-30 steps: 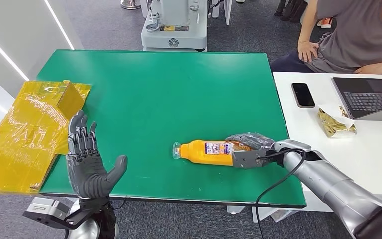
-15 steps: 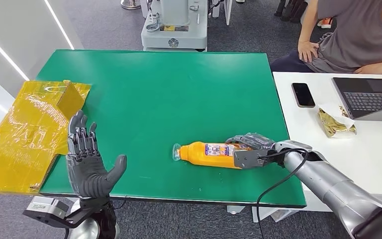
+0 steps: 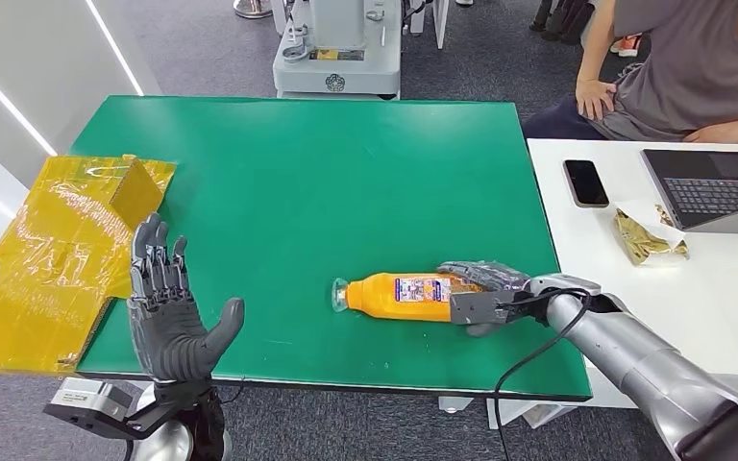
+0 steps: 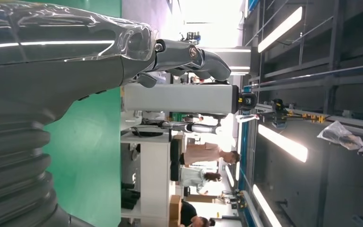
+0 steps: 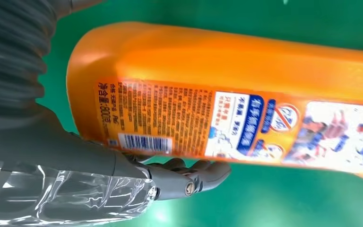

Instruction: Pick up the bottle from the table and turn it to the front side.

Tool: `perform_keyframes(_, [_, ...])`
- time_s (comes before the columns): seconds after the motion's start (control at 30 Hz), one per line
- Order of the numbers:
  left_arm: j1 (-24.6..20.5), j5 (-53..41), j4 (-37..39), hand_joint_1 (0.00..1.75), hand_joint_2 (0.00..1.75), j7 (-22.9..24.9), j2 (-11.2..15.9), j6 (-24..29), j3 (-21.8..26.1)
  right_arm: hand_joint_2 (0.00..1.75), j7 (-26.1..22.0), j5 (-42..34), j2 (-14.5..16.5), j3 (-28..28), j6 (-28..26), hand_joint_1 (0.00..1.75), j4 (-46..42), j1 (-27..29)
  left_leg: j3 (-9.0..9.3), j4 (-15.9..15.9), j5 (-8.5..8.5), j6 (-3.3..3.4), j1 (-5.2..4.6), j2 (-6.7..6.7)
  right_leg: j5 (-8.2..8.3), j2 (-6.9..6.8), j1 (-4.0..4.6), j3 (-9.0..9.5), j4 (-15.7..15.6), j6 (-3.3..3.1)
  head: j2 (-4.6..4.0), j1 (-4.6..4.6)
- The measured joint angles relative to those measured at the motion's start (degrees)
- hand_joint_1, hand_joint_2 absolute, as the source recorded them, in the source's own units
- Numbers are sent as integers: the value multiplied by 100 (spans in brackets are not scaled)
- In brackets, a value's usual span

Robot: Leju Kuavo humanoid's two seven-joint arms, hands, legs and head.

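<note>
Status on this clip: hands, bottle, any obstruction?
Right hand open at base of orange plastic bottle, which lies on its side on green table. Left hand open, raised. Nothing blocking.

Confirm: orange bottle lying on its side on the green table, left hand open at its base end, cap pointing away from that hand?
Wrong hand. The right hand is open at the base end of the orange bottle, as the head view shows; the left hand is raised with fingers spread near the table's edge, holding nothing. The rest stands: the bottle lies on its side on the green table, cap pointing away.
</note>
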Motion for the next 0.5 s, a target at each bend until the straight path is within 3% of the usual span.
perform_keyframes(0.2, [-66, 38, 25, 0, 175, 0, 0, -22, 0, 175, 44, 75, 0, 2, 38, 4, 41, 48, 0, 0, 0, 0, 0, 1, 0, 0, 0, 0, 0, 0, 0, 0])
perform_keyframes(0.27, [-70, 40, 25, 0, 175, 0, 0, -26, 1, 175, 46, 75, 0, 2, 31, 33, 49, 69, 0, 0, 0, 0, 0, 1, 0, 0, 0, 0, 0, 0, 0, 0])
perform_keyframes(0.33, [-80, 46, 26, 0, 175, 0, 0, -29, 2, 175, 52, 76, 0, 2, 17, 100, 51, 88, 0, 0, 0, 0, 0, 0, 0, 0, 0, 0, 0, 0, 0, 0])
perform_keyframes(0.4, [-90, 56, 27, 0, 175, 0, 0, -30, 5, 175, 58, 83, -1, 0, -1, 154, 47, 100, 2, 0, 0, 0, 0, 2, 0, 2, 0, 0, 0, 0, 0, 0])
perform_keyframes(0.5, [-98, 74, 27, 0, 175, 0, 0, -28, 11, 175, 82, 96, -10, -9, -58, 171, 13, 111, 4, 0, 0, 0, 0, 5, 0, 5, 0, 1, 0, 0, 0, 0])
